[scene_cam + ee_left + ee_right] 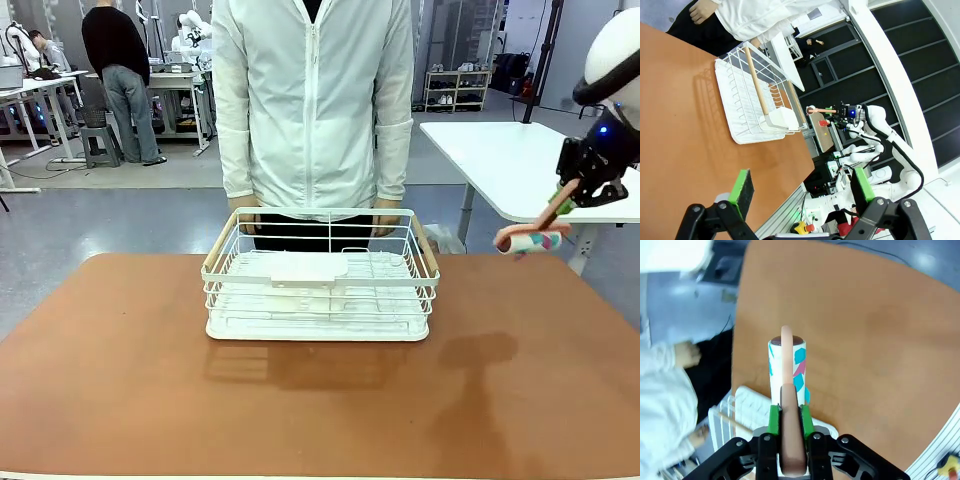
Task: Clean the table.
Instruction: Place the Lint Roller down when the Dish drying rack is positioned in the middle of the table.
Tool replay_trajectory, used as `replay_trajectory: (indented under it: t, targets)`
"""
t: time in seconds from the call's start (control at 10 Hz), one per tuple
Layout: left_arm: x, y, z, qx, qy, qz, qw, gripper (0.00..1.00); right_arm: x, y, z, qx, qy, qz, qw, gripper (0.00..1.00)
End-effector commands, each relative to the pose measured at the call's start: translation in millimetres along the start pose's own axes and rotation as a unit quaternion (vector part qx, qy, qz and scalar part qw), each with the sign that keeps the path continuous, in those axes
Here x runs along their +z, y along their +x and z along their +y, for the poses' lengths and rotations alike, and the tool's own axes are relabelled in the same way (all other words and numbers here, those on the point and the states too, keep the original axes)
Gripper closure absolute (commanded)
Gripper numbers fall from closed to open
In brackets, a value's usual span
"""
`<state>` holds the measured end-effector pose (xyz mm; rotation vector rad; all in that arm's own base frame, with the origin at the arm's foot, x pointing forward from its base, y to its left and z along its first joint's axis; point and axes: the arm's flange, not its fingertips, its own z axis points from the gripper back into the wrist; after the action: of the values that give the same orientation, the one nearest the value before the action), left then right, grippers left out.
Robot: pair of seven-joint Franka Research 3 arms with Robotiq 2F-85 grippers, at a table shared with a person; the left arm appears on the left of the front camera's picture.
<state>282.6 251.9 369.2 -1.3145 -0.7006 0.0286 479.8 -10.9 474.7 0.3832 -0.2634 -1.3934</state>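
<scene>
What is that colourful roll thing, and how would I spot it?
Look over the back right corner of the brown table, beyond the white basket. There the right gripper holds a lint roller in the air by its pink handle. Nothing else has its white roll with teal and pink patches.

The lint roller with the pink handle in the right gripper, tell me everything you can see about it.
The lint roller has a smooth salmon-pink handle and a white drum printed with teal and pink patches, its end cap dark brown. The right gripper is shut on the handle, green pads pressing both sides. In the front view the roller hangs in the air above the right side of the reddish-brown table, drum lowest and roughly level, touching nothing else.
</scene>
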Motion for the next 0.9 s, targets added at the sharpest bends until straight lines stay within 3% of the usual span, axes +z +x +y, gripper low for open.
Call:
replay_trajectory:
  t: [0.0,0.5,0.8]
  targets:
    - [2.4,-0.8,-0.3,-0.007,-0.009,-0.005,1.0,0.0,-7.1,-5.4,31.9,-0.07,0.032,-0.022,0.997,0.79]
    - [2.4,-0.8,-0.3,-0.007,-0.009,-0.005,1.0,0.0,-69.3,19.1,26.6,-0.098,0.061,-0.051,0.992,0.79]
    - [2.4,-0.8,-0.3,-0.007,-0.009,-0.005,1.0,0.0,-98.1,20.2,18.5,-0.109,0.087,-0.041,0.989,0.79]
